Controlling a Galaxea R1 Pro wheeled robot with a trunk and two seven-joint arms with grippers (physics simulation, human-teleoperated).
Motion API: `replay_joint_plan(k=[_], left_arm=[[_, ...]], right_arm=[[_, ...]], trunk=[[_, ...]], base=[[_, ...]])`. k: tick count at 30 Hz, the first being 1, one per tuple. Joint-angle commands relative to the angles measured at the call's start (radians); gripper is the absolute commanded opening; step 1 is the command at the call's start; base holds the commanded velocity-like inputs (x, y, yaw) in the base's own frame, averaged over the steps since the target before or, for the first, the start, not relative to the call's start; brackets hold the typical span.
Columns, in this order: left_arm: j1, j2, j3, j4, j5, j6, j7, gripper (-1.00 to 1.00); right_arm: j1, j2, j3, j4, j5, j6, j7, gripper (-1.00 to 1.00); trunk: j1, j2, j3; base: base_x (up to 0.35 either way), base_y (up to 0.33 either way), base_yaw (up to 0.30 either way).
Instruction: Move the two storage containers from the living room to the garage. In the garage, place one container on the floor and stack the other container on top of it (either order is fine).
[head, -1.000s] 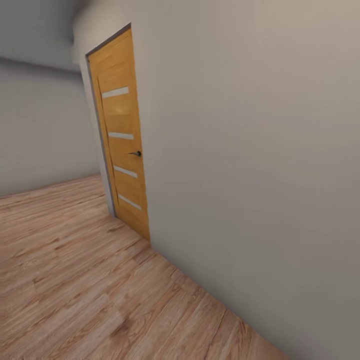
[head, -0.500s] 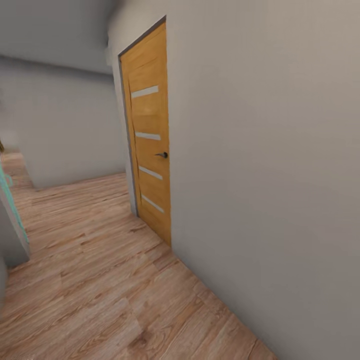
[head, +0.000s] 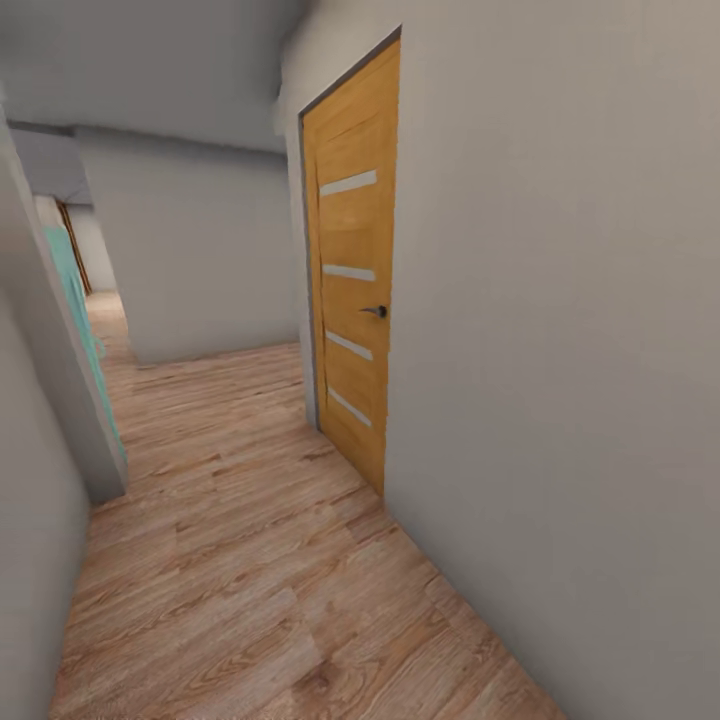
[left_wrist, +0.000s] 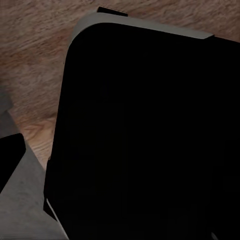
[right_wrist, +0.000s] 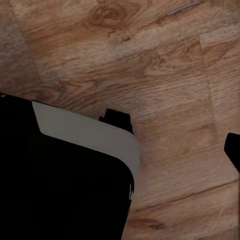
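Hallway transit: against the frames from a second ago the whole head view has swung, so the orange wooden door with pale glass slats (head: 352, 270) sits further across the picture and an opening with a teal edge (head: 80, 310) now shows opposite it — that's camera/base motion, not the door moving; I judge the robot is still travelling. Pale wood plank floor (head: 250, 560) runs past the door along the grey wall (head: 560, 350), and no red-orange bins or their contents are visible, so container location is unknown. Wrist views give dark robot body (left_wrist: 145, 135) over planks; grip state on either hand: cannot tell.
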Motion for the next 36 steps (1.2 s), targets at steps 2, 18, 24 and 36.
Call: replay_joint_plan(k=[2, 18, 24, 36], left_arm=[[0.0, -0.001, 0.001, 0.0, 0.005, -0.001, 0.0, 1.0], [0.0, -0.002, -0.003, 0.0, 0.006, 0.013, 0.0, 1.0], [0.0, -0.001, -0.002, 0.0, 0.009, 0.015, 0.003, 1.0], [0.0, -0.001, -0.001, 0.0, 0.009, 0.014, 0.007, 1.0]], right_arm=[[-0.001, -0.001, 0.008, 0.003, -0.01, -0.008, 0.0, 1.0], [-0.001, 0.0, 0.008, 0.003, -0.015, -0.009, 0.002, 1.0], [-0.001, 0.0, 0.007, 0.003, -0.017, -0.008, 0.002, 1.0], [-0.001, -0.001, 0.005, 0.003, -0.039, -0.008, 0.002, 1.0]], trunk=[[0.0, -0.001, -0.001], [0.0, -0.001, -0.001], [0.0, -0.001, -0.001], [0.0, -0.001, -0.001]], base=[[0.0, 0.0, 0.3], [0.095, 0.0, 0.3], [0.312, 0.0, 0.3], [0.32, 0.0, 0.3]])
